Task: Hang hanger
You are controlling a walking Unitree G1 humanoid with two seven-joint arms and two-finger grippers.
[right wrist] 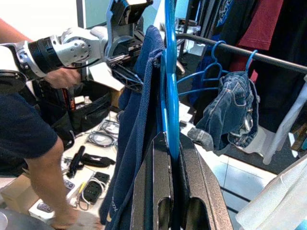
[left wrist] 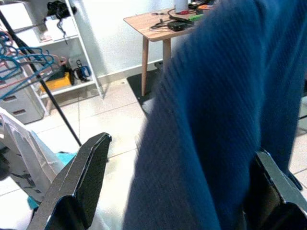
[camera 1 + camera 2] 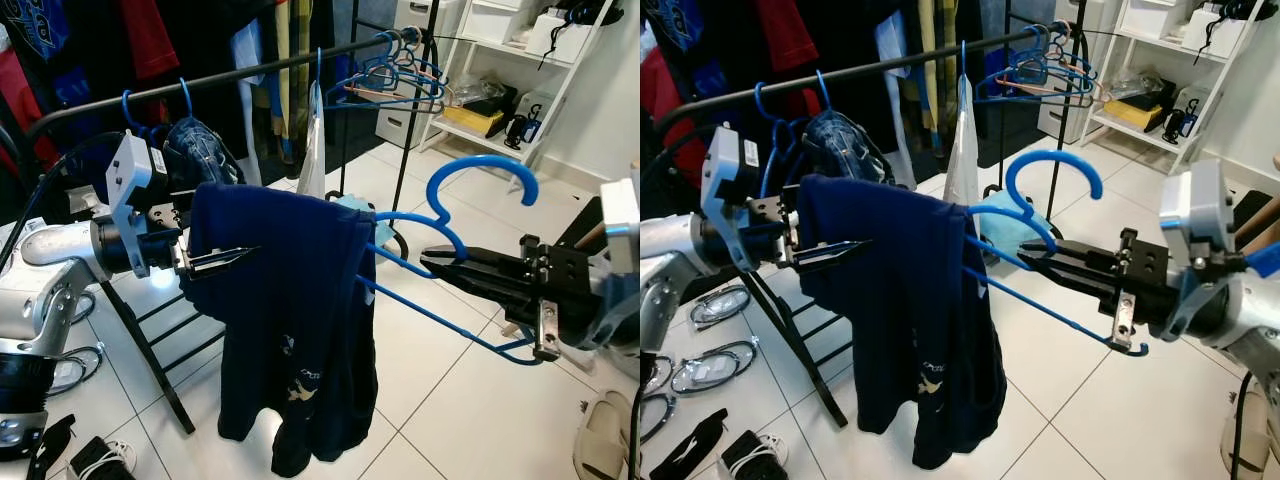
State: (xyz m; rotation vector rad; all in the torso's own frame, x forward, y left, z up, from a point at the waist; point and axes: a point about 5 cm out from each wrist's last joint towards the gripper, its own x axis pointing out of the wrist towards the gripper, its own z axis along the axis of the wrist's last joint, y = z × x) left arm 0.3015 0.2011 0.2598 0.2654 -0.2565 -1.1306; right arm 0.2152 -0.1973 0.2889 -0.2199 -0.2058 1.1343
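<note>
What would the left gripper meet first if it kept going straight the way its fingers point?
Most likely the dark blue garment: the left gripper points right at the cloth draped over the blue hanger, its tips at the fabric.

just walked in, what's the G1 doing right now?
It is mid-way through hanging a garment. The right gripper is shut on a blue hanger carrying a dark blue garment. The left gripper straddles the garment's upper edge, fingers apart. The black clothes rail stands behind, and the hanger's hook is not on it yet.
</note>
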